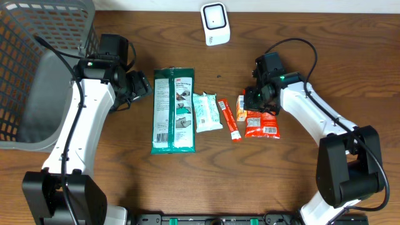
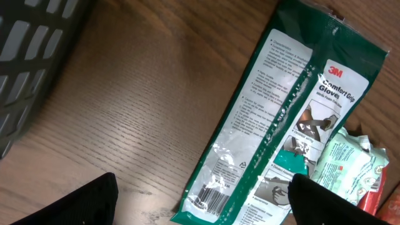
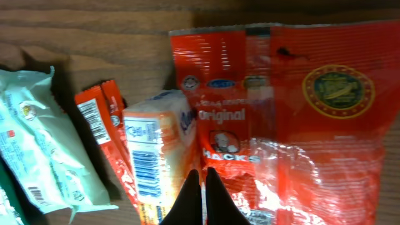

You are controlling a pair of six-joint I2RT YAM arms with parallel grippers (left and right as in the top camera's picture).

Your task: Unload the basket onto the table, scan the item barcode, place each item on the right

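The white-shelled left arm (image 1: 78,125) and white-shelled right arm (image 1: 312,109) have boxy black joint housings and black bases. A thin black cable (image 1: 294,47) trails from each, and a small green light (image 1: 282,78) glows near each wrist. The right tool (image 3: 201,172) has slim black fingers.

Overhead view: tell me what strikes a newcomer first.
The long green glove pack lies mid-table, with a bright red snack bag further to its right. A white scanner stands at the far edge, and a grey basket fills the far left corner.
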